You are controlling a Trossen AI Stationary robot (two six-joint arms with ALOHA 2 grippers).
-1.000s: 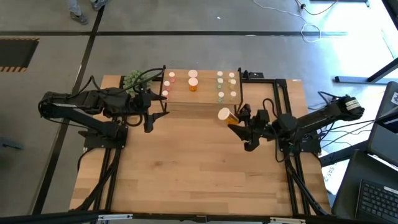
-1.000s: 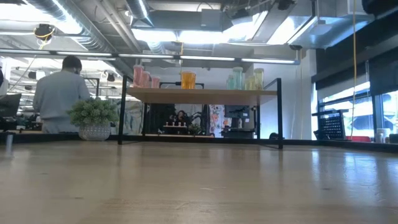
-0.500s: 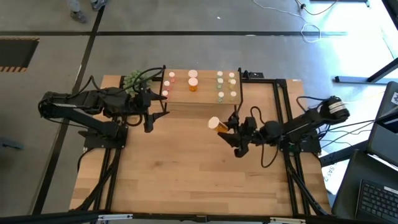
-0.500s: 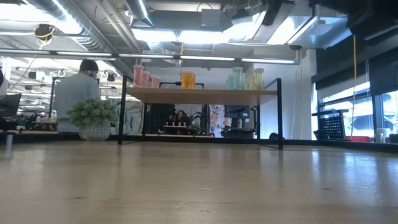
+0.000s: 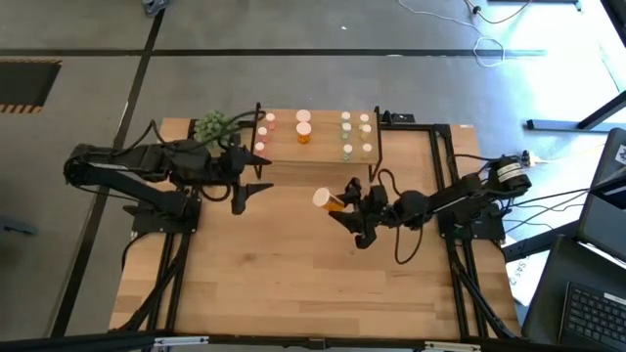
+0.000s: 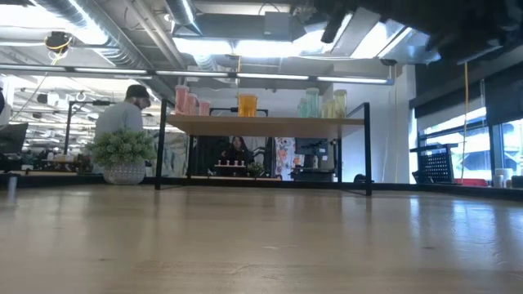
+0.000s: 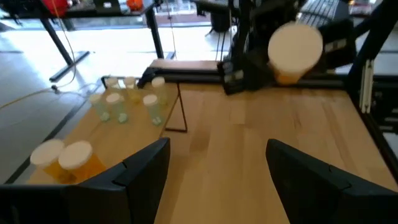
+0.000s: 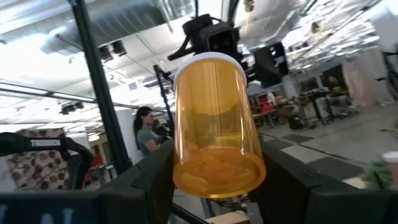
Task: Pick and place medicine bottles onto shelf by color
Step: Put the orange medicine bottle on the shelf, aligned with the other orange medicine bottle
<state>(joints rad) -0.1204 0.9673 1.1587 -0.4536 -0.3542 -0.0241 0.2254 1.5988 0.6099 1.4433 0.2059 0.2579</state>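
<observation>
Above the middle of the wooden table (image 5: pixel 293 284), the right arm stretches out high and nearly level from its base at the right edge, its gripper (image 5: pixel 344 207) clamped on a large orange medicine bottle (image 5: pixel 327 200) whose pale cap points toward the left arm; in the right wrist view the bottle (image 8: pixel 216 124) stands between the 2 dark fingers (image 8: pixel 149 180), and no label or writing can be read on it. It hangs just in front of the shelf (image 5: pixel 313 152), not touching it. On the shelf stand pink bottles (image 5: pixel 266 127) at the left, orange bottles (image 5: pixel 304 129) in the middle and pale green bottles (image 5: pixel 355 132) at the right. At the shelf's left front corner the left gripper (image 5: pixel 252 191) waits, its fingers spread apart and holding nothing.
</observation>
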